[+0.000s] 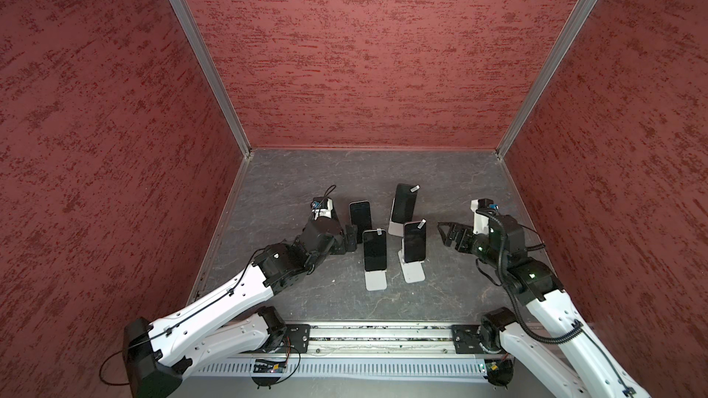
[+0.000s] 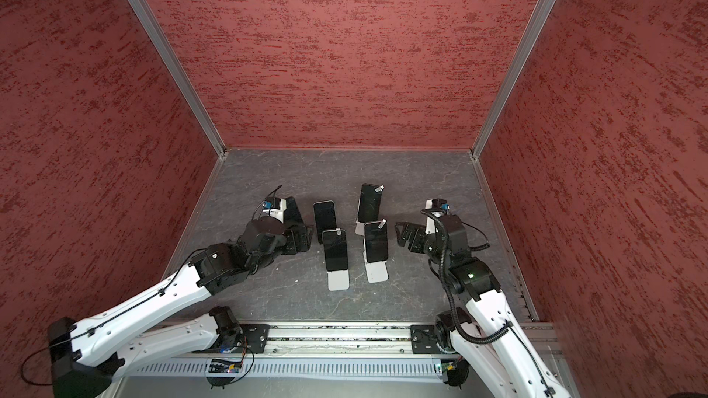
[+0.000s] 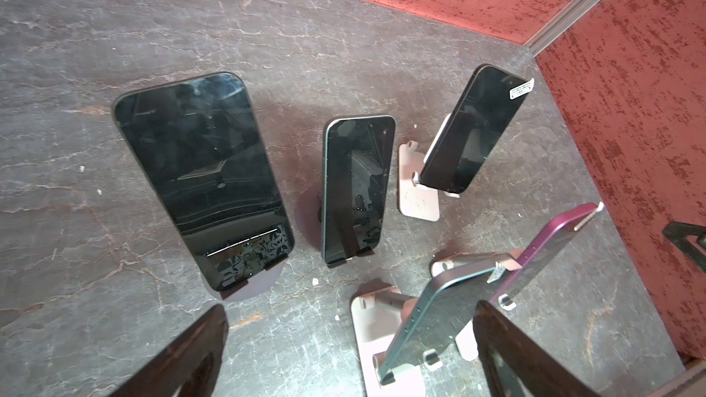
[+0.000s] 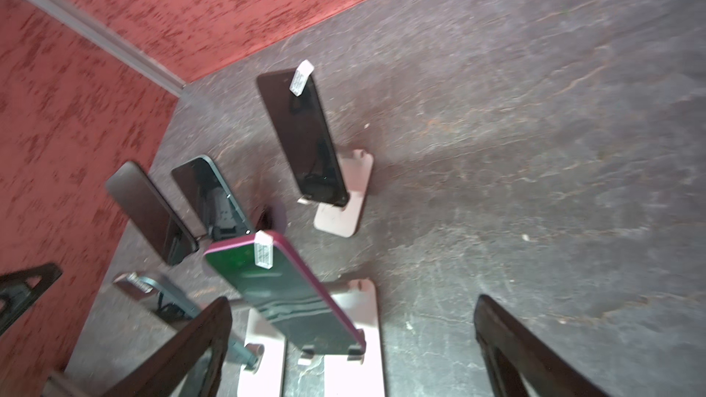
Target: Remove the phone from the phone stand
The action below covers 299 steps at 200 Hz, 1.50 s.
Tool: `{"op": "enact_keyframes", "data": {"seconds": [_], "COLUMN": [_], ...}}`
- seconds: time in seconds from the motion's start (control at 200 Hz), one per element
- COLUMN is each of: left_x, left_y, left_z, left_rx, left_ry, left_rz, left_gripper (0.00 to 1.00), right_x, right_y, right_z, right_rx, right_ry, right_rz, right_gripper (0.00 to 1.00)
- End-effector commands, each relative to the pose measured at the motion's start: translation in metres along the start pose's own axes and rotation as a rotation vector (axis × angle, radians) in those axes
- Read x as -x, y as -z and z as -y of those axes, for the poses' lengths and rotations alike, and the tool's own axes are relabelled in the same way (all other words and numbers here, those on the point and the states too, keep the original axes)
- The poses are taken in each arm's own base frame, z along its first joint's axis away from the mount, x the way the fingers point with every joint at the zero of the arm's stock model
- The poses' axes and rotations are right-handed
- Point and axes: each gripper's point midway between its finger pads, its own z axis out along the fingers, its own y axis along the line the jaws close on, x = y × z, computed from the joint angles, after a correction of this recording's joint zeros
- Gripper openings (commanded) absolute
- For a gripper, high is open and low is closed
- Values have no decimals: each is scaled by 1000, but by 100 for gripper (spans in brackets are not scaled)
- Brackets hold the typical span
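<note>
Leaning on stands, five phones occupy the space between the two grippers, and none has yet been lifted out. Each rests tilted back against its support with its lower edge caught on small hooks. This arrangement probably lets a phone come free only by sliding up and away from the hooks.

The purple-edged phone (image 4: 290,292) on its pink stand (image 4: 344,376) lies closest ahead of the right gripper (image 1: 445,233), whose jaws stand wide apart and hold nothing. The teal-edged phone (image 3: 431,318) on a second pink stand (image 3: 365,326) sits just ahead of the left gripper (image 1: 349,240), likewise spread wide and empty. One of that gripper's fingers (image 3: 515,357) lies beside the phone's edge, not visibly touching it.

Farther ahead of this gripper stand a large black phone (image 3: 202,181), a narrower phone (image 3: 357,189) and a stickered phone (image 3: 473,127) on a third pink stand (image 3: 418,200).

Which phone is the target cannot be told. The approach appears to be the step in hand, with both tools facing inward at phone height, placed to close across a phone's side edges. A grey stone-patterned table (image 1: 383,170) and red walls (image 1: 344,51) enclose the scene.
</note>
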Motion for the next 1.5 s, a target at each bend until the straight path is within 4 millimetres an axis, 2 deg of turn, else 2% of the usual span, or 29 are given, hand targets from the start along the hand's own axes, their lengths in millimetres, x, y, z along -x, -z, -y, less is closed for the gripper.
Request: {"op": "enact_keyframes", "data": {"seconds": [0.0,0.205,0.381,0.651,0.807,1.052,1.343,1.493], "left_x": [11,8,12,16,17,20,19,18], "left_y": [7,4,4,5,5,7,4,0], "left_z": [15,16,18,12,12,9,6,2], "left_rx": [-52,-49,-49,-25,-18,-6,17,44], "left_ry": [25,29,30,32,24,19,6,-9], "left_rz": [25,26,40,72,78,87,89,90], "left_gripper": [100,99,99,99,100,99,99,100], "right_x": [-12,-27,-46,-68,-64,-51,-42,-35], "right_y": [-2,-11,-28,-49,-52,-47,-57,-61], "right_z": [-6,-19,-25,-25,-29,-51,-59,-57], "right_rx": [10,57,58,-34,-45,13,-32,-93], "right_ry": [26,77,117,206,230,285,332,350], "right_rz": [-40,-76,-125,-150,-96,-43,-12,16], "right_gripper": [99,99,99,99,99,99,99,99]}}
